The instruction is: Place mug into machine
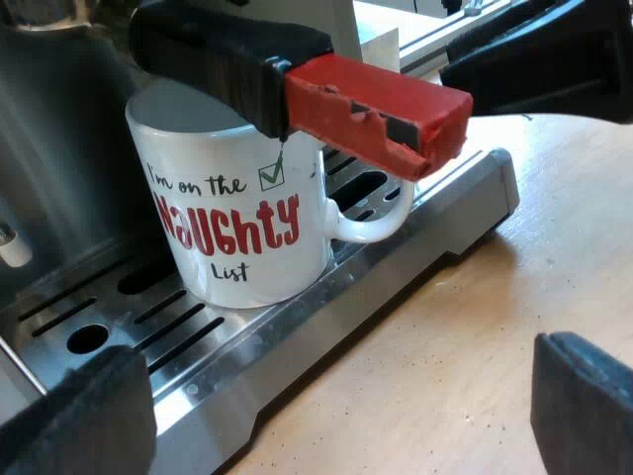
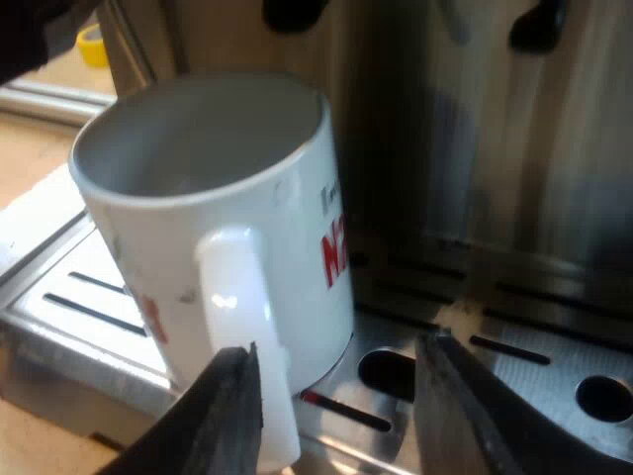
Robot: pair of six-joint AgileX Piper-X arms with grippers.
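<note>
The mug (image 1: 237,208) stands upright on the drip tray (image 1: 297,317) of the machine (image 2: 475,129), and no fingers clamp it.

The fingers of the right gripper (image 2: 341,366) are moderately apart at the mug's handle (image 2: 232,287). One finger (image 2: 227,416) lies against the lower end of this handle, or just in front of it, and I cannot tell which; the other finger stands free over the slotted tray. The left gripper (image 1: 336,366) has its fingers (image 1: 89,416) very wide apart, holding nothing, low over the table (image 1: 514,297) just before the tray's edge, and it looks toward the printed side of the mug. The holder's handle (image 1: 227,49) with its red end (image 1: 376,104) reaches out just above the rim of the mug.
</note>
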